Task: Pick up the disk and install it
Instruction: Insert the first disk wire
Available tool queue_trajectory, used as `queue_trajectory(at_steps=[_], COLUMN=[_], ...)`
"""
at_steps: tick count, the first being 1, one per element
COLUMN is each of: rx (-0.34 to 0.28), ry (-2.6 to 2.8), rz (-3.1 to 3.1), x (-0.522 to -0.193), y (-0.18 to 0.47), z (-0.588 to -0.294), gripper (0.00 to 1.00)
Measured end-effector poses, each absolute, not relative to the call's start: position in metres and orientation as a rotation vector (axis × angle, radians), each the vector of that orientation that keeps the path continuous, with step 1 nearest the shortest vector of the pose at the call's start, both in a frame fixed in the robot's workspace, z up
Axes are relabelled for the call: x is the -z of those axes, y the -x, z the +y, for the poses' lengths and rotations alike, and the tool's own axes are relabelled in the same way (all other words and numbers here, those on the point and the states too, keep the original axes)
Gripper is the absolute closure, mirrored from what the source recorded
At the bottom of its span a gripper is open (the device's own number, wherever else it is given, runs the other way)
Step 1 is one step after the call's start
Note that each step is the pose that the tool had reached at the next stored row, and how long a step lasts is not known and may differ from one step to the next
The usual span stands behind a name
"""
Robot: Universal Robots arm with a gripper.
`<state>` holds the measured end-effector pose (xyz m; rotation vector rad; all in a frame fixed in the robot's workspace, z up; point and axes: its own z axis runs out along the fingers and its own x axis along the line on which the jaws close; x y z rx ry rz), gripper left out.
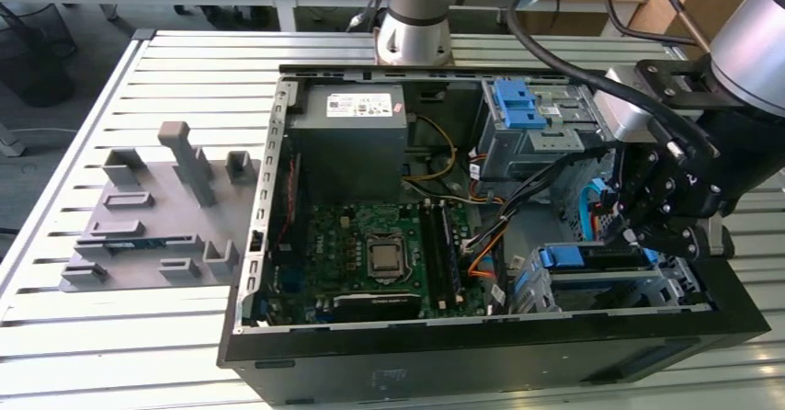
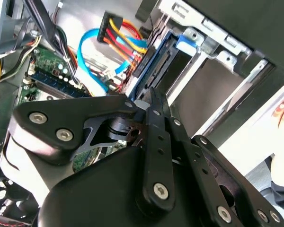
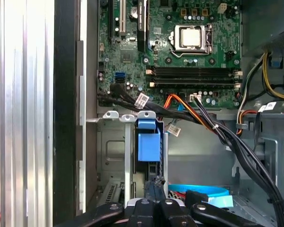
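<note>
Item: black linkage gripper (image 1: 663, 231), hovering inside the open black computer tower case (image 1: 491, 355) lying on the slatted metal table (image 1: 73, 336). Fingers are meeting edge-on over the flat blue-framed disk (image 2: 154, 61), which is standing in the metal drive cage (image 3: 114, 142); whether they are clenching it cannot be told. Green motherboard (image 3: 180, 52) is lying nearby.
</note>
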<state>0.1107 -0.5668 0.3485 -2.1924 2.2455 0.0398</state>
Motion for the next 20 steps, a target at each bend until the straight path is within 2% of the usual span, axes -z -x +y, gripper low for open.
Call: queue_trajectory(at_steps=[20], rx=[-0.035], ry=[2.190], rz=[2.243], x=[-0.359], y=[-0.124], z=[-0.553], gripper=[0.89])
